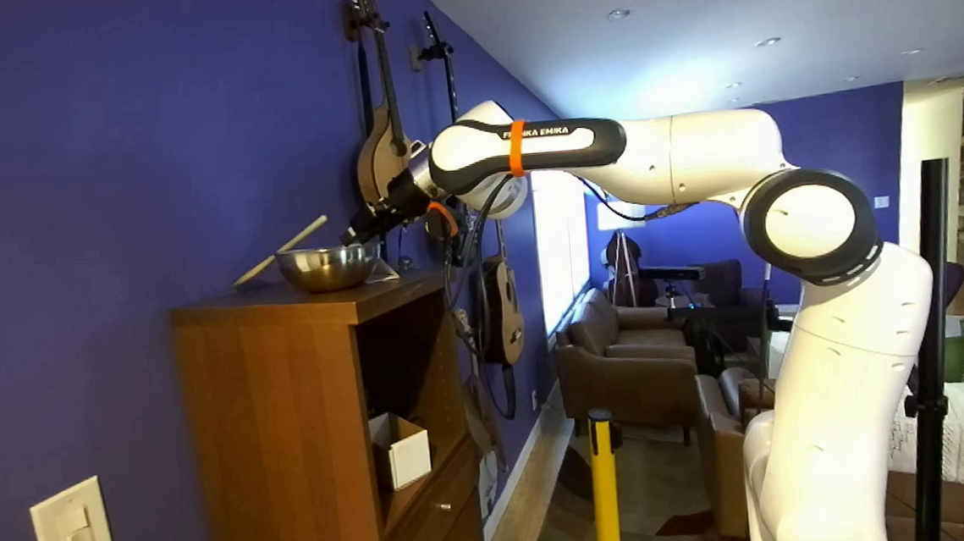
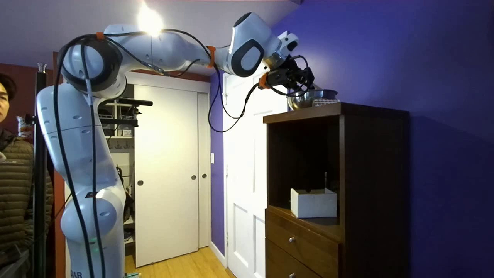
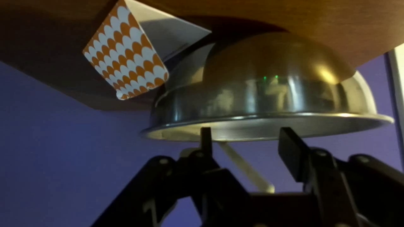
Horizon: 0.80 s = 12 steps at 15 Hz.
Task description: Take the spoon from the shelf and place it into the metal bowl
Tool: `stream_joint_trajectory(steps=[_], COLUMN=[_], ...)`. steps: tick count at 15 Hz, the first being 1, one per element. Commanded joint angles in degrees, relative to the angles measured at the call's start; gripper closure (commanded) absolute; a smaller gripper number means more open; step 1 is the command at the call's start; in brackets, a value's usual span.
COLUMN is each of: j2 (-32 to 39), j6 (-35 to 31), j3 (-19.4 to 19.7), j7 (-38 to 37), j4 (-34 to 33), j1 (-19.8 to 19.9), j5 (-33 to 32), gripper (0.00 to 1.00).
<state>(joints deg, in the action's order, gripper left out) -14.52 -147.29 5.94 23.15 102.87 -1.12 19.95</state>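
The shiny metal bowl stands upright on the flat top of the brown wooden shelf. The pale tan spoon lies tilted behind the bowl, its low end by the shelf top near the wall and its other end raised above the rim. The wrist view is upside down; there the spoon shows beyond the rim of the bowl, partly hidden by it. My gripper is open and empty, with its fingertips at the near rim of the bowl. In an exterior view the gripper hides the spoon.
A small box with an orange and white scalloped side stands beside the bowl. A white box sits in the open compartment. The blue wall rises close behind the shelf, and a mandolin hangs near the arm.
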Motion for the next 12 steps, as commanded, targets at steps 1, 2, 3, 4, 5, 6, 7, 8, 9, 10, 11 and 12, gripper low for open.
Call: stream_joint_trajectory(steps=[1, 2, 3, 4, 5, 6, 7, 8, 9, 10, 11, 12], j2=[-0.22, -0.19, -0.2, -0.33, -0.52, -0.75, -1.37, -1.98, -3.31, -5.01, -7.12, -9.48], j6=[1.83, 1.71, 1.62, 1.45, 1.25, 0.95, 0.59, 0.2, -0.16, -0.33, -0.34, 0.58], j3=[0.59, 0.64, 0.68, 0.77, 0.93, 1.05, 1.27, 1.49, 1.82, 2.26, 2.8, 3.49], j7=[-2.24, -2.31, -2.36, -2.27, -2.12, -1.97, -1.59, -1.32, -0.82, -0.24, 0.27, 0.62], j4=[-1.13, -1.2, -1.25, -1.3, -1.37, -1.45, -1.37, -1.31, -0.9, -0.15, 1.02, 2.31], j1=[-0.54, -0.57, -0.59, -0.72, -0.93, -1.09, -1.39, -1.72, -2.2, -2.82, -3.48, -4.08], j5=[-1.45, -1.28, -1.18, -0.81, -0.2, 0.19, 0.95, 1.7, 2.64, 3.68, 4.76, 5.59], gripper=[0.12, 0.04, 0.01, 0.0, 0.0, 0.0, 0.0, 0.0, 0.0, 0.0, 0.0, 0.0])
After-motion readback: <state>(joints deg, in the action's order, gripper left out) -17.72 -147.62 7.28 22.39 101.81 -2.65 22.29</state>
